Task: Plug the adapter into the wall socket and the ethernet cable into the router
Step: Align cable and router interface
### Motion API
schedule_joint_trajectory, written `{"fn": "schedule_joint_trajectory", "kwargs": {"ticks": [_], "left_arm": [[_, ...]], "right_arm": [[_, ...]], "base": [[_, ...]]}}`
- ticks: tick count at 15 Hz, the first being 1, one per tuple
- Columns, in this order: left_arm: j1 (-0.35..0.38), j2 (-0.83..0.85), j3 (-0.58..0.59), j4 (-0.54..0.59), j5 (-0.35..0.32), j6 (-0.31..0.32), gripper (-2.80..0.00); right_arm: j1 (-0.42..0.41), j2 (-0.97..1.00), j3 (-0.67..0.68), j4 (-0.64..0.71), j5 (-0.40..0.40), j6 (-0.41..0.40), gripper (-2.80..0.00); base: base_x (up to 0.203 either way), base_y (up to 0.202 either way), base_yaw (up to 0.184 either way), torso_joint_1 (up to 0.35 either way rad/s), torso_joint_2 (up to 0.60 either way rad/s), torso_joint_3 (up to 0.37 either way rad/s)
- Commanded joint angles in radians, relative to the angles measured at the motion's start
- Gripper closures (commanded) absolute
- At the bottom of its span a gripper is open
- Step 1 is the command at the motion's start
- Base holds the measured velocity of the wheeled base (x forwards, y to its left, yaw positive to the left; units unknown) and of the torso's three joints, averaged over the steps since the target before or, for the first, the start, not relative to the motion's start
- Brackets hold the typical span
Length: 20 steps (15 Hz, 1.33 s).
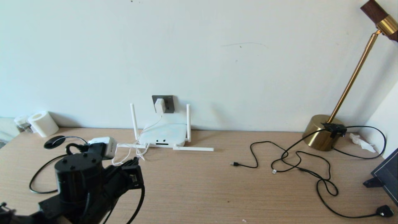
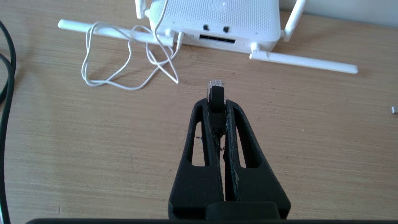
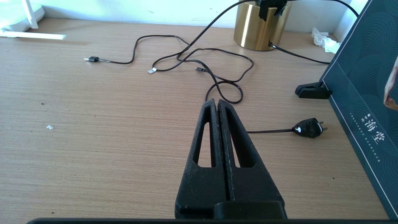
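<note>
The adapter (image 1: pixel 160 106) already sits in the socket (image 1: pixel 163 104) on the wall just above the router (image 1: pixel 162 134), so the cable step is in hand. The left claw (image 2: pixel 216 104) is clamped on the ethernet cable (image 2: pixel 216 93) right behind its clear plug, near the router's front edge but not touching it, the plug pointing at the ports (image 2: pixel 217 39). To do this well, I would line the plug squarely with one dark port, keep it level, and push straight in, since a skewed approach would likely jam it. The thin white cord (image 2: pixel 124 67) lies looped on the worktop (image 1: pixel 199 186) beside the router's left-hand ports, and a flat-lying antenna (image 2: pixel 303 61) stretches across on the other side; both flank the approach and could snag. The right claw (image 3: pixel 217 104) is pressed closed on nothing, well away from the router, near the brass lamp (image 1: pixel 323 132) and its thin black leads (image 3: pixel 199 59). A paper roll (image 1: pixel 43 123) stands far left of the router.
</note>
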Motion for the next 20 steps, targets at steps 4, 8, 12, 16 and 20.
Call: {"fn": "schedule_joint_trajectory", "kwargs": {"ticks": [4, 8, 12, 16, 20], "left_arm": [[-0.001, -0.003, -0.011, -0.006, 0.007, 0.003, 0.0], [-0.001, -0.019, -0.009, -0.005, 0.018, 0.022, 0.0], [-0.001, -0.049, 0.009, -0.001, 0.022, 0.026, 0.0], [-0.001, -0.038, 0.026, -0.004, 0.021, 0.022, 0.0], [-0.003, -0.027, 0.032, -0.004, 0.018, 0.021, 0.0]], "right_arm": [[0.0, 0.002, 0.0, 0.0, 0.0, -0.001, 0.0], [0.0, 0.002, 0.0, 0.0, 0.0, -0.001, 0.0], [0.0, 0.002, 0.0, 0.0, 0.0, -0.001, 0.0], [0.0, 0.002, 0.0, 0.0, 0.0, -0.001, 0.0], [0.0, 0.002, 0.0, 0.0, 0.0, -0.001, 0.0]], "base": [[0.0, 0.0, 0.0, 0.0, 0.0, 0.0], [0.0, 0.0, 0.0, 0.0, 0.0, 0.0], [0.0, 0.0, 0.0, 0.0, 0.0, 0.0], [0.0, 0.0, 0.0, 0.0, 0.0, 0.0], [0.0, 0.0, 0.0, 0.0, 0.0, 0.0]]}}
